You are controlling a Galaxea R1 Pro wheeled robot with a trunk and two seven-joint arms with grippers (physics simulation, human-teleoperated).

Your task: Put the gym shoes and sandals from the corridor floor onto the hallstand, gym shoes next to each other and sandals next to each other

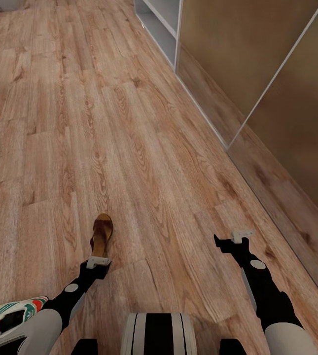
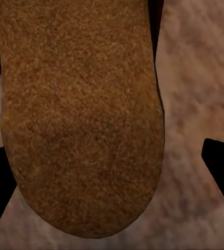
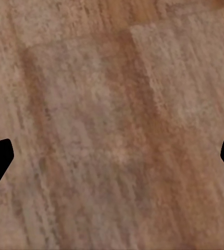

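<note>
The left gripper (image 2: 112,172) hangs wide apart over one sandal (image 1: 101,235) on the corridor floor (image 1: 144,148) — a gym shoe (image 1: 11,315) lies near. The right gripper (image 3: 112,156) is apart too — grey shelves (image 1: 159,24) stand far ahead.

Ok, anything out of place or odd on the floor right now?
Yes: one sandal lies alone on the corridor floor ahead of the left gripper, and a gym shoe sits apart by the left arm. Both belong on the hallstand. Nothing looks damaged.
</note>
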